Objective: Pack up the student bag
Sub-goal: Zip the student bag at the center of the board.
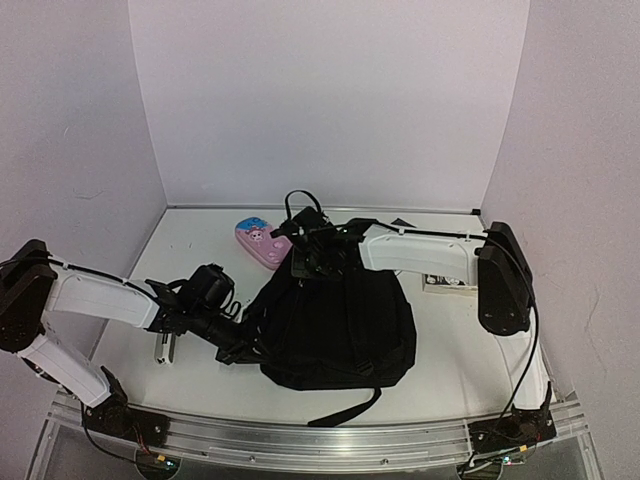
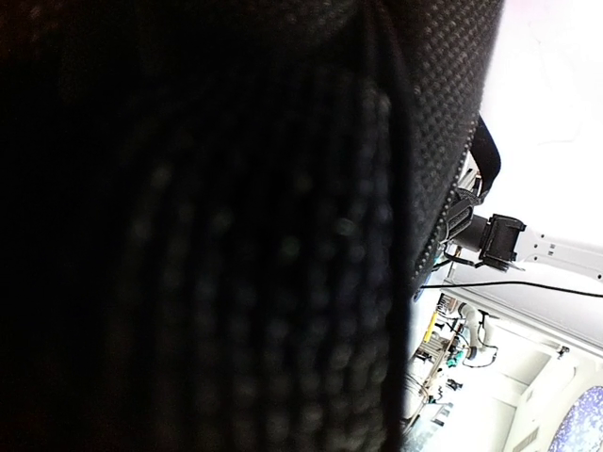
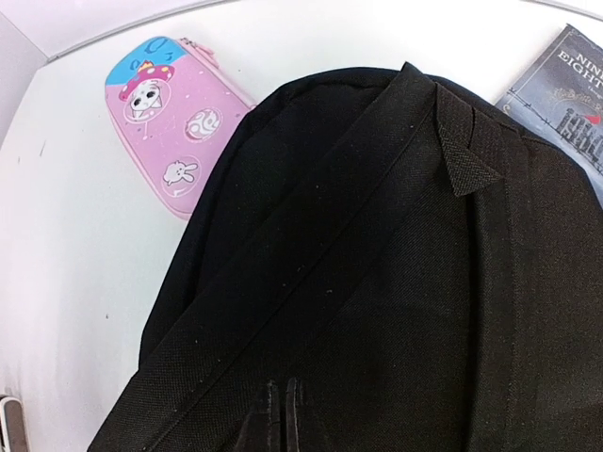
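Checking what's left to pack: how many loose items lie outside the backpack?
3: pink pencil case behind the backpack, book to its right, small pale object to its left. More may hide underneath.

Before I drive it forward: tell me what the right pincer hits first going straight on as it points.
The student bag: the right pincer points at its black fabric, close ahead. Whether any gap remains is unclear. The pink pencil case lies off that line.

Beside bag (image 3: pixel 377 282): pink case (image 3: pixel 170 122), book (image 3: pixel 565 94)
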{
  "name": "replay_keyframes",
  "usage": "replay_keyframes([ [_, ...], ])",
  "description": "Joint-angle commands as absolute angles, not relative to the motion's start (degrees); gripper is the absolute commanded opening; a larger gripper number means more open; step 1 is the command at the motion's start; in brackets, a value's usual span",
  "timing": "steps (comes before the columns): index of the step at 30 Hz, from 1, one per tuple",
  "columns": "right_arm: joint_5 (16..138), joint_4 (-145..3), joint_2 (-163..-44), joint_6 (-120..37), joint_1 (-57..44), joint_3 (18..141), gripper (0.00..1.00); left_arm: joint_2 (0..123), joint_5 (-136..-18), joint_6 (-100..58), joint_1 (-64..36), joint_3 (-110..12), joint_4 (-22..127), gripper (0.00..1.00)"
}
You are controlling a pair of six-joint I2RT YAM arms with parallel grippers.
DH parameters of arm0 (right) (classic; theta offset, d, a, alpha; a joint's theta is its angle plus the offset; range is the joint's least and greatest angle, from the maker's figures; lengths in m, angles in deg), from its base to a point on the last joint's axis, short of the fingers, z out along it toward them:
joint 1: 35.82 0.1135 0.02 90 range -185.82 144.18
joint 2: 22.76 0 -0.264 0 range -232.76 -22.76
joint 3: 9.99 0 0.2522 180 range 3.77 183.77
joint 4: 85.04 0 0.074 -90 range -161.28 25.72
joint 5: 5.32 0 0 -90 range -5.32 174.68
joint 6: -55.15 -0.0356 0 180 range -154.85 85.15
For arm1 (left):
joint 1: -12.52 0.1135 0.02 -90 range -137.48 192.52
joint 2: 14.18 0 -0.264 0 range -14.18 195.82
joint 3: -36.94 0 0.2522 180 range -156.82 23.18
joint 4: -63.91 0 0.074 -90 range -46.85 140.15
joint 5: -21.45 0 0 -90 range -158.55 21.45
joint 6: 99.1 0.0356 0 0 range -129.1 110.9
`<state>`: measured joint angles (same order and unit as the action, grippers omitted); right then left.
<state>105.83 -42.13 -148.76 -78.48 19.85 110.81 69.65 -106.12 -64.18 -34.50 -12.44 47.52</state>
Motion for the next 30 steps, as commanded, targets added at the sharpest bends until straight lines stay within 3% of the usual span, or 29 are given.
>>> replay_keyframes([
  [1,110.94,-43.65,-149.23,-75.93,16.18,114.39,0.00,67.51,-108.39,-62.74,-34.86,-12.65,39.67,0.00],
  [3,108.46,-43.91,-147.94,-74.26,16.24,114.33,0.00,66.68,-108.00,-62.19,-34.86,-13.35,37.83,0.04],
  [4,107.29,-43.94,-146.79,-73.68,16.24,113.94,0.06,65.92,-107.41,-61.85,-34.85,-14.17,36.50,0.12],
  [7,104.79,-44.01,-142.35,-71.77,16.17,110.67,0.46,63.55,-105.18,-60.22,-34.71,-18.54,31.05,0.45],
  [9,103.50,-43.90,-138.90,-70.70,15.80,108.05,0.67,62.09,-104.08,-58.64,-34.08,-22.01,27.26,0.63],
  [14,94.78,-43.86,-131.44,-69.05,10.77,99.39,0.88,62.38,-105.35,-52.61,-27.05,-32.28,17.82,0.82],
  [20,82.37,-44.52,-129.31,-65.18,2.44,92.54,0.93,72.52,-103.19,-40.02,-18.43,-48.54,10.90,0.92],
  [25,77.08,-47.05,-131.75,-62.03,-2.55,89.96,0.93,86.46,-99.81,-35.07,-13.51,-62.81,11.97,0.95],
  [30,74.50,-48.28,-134.06,-59.48,-5.44,88.72,0.76,99.42,-99.91,-34.44,-12.01,-76.82,11.91,0.89],
])
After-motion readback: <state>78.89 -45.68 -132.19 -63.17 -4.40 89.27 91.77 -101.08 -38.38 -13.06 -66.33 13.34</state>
